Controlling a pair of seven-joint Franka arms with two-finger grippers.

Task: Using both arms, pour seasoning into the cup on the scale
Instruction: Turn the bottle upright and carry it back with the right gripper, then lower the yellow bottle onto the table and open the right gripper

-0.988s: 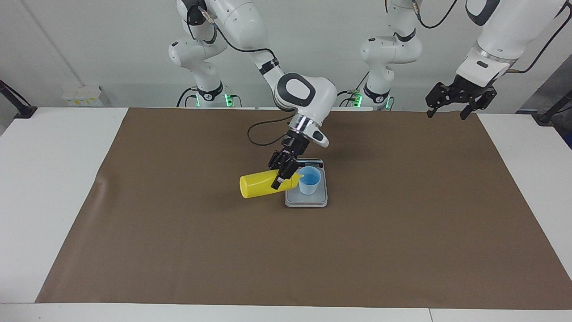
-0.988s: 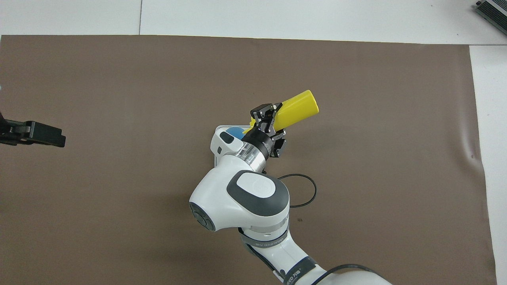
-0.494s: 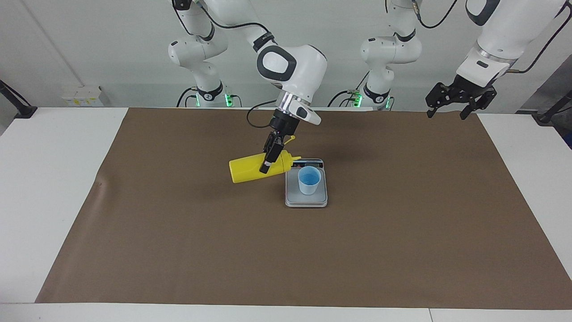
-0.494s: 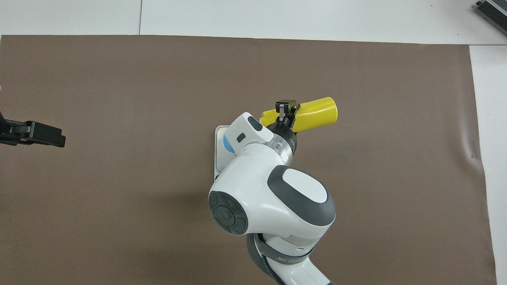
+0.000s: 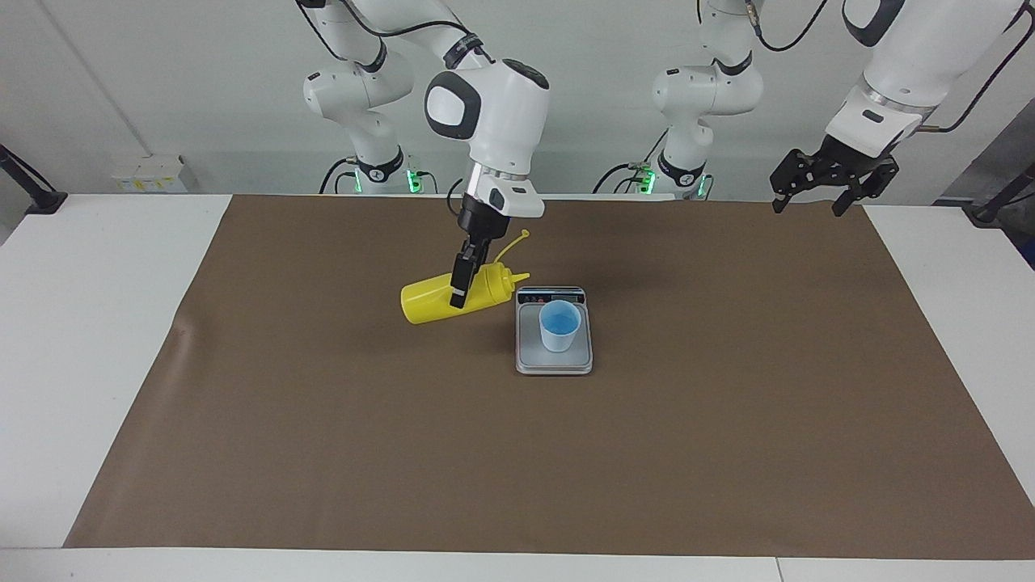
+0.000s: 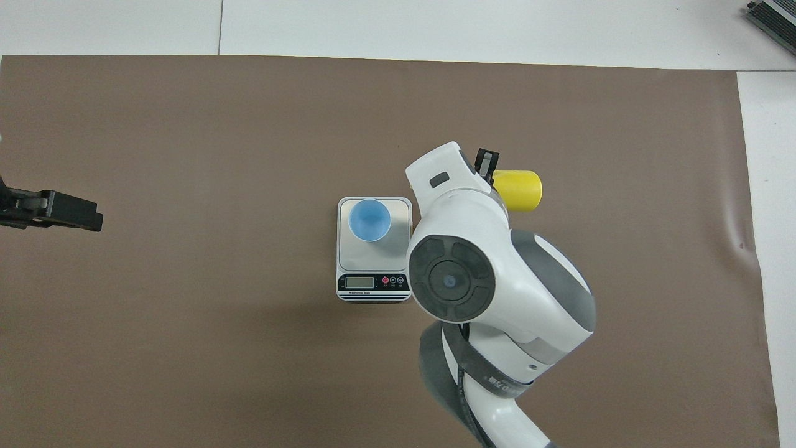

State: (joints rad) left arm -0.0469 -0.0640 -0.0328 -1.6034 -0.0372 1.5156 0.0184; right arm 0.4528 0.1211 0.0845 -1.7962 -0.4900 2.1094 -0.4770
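My right gripper (image 5: 458,289) is shut on the yellow seasoning bottle (image 5: 441,299), which hangs nearly level over the mat beside the scale (image 5: 554,361), toward the right arm's end. The nozzle points at the scale but stands clear of the cup, and the cap strap sticks up. Only the bottle's base (image 6: 520,190) shows overhead, since the right arm covers the rest. The light blue cup (image 5: 559,325) stands upright on the silver scale (image 6: 374,249), the cup (image 6: 369,219) farther from the robots than the display. My left gripper (image 5: 817,184) waits open above the middle of the mat's edge at the left arm's end.
A brown mat (image 5: 728,420) covers most of the white table (image 5: 89,323). The right arm's big elbow (image 6: 491,280) hangs over the mat right beside the scale. A black cable loops from the right wrist. The left gripper (image 6: 53,210) shows at the overhead view's edge.
The right arm has lifted and drawn the bottle back from the cup toward the right arm's end. The nozzle has left the cup's rim. The left arm has not moved.
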